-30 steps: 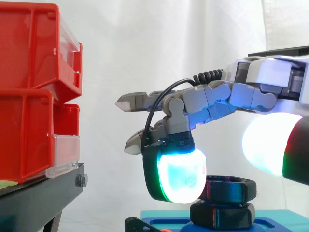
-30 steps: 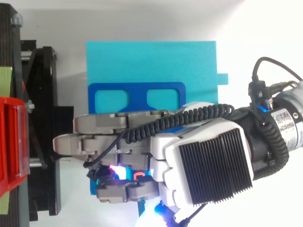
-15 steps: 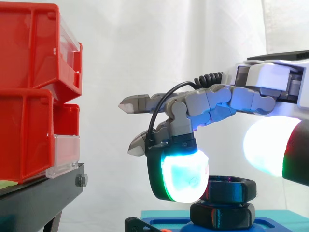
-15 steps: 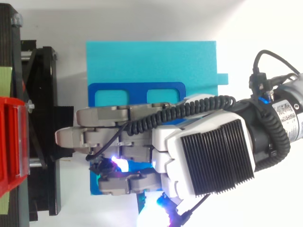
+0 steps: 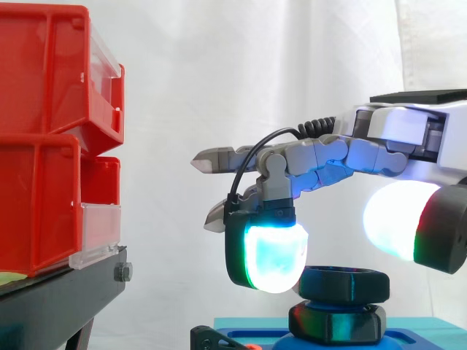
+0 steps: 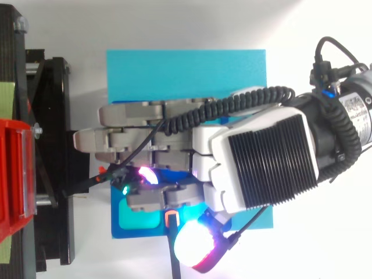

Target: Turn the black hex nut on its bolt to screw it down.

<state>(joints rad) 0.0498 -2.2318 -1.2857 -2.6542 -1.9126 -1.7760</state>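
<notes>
One black hex nut [image 5: 343, 284] is sitting atop a second hex piece [image 5: 336, 322] on the blue fixture [image 5: 423, 341], right of the red bins [image 5: 44, 146]. I am hovering the hand [image 5: 321, 157] over it, fingers loose and gripping nothing.

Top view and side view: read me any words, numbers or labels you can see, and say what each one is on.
No text can be read here.
White label on the arm's wrist: print too small to read.
Red bins and black hex nut: no lettering visible.
</notes>
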